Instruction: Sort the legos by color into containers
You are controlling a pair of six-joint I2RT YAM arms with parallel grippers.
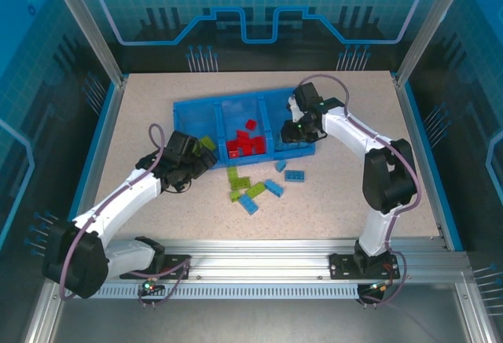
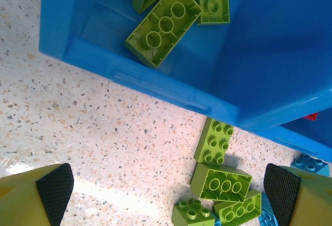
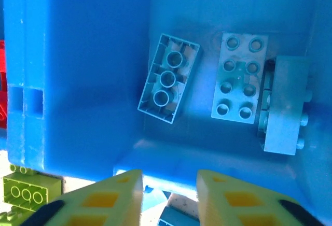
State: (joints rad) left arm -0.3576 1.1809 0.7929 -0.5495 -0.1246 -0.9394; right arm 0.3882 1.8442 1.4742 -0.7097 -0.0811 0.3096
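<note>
Nearby, loose legos (image 1: pixel 255 189) crowd the tray (image 1: pixel 196 104) front.

My left end effector (image 2: pixel 168 192) has bare surface (image 2: pixel 88 148) at lower left; green legos (image 2: pixel 220 182) crowd the lower right, and the tray wall (image 2: pixel 155 88) bars the top. Before my right end effector (image 3: pixel 168 195), three light-blue bricks (image 3: pixel 168 78) clutter the compartment floor (image 3: pixel 207 24).

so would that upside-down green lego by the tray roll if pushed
Likely slides rather than rolls: the green lego is boxy and flat-sided. Its hollow underside suggests it's light. Glossy plastic could slip when pinched.
</note>
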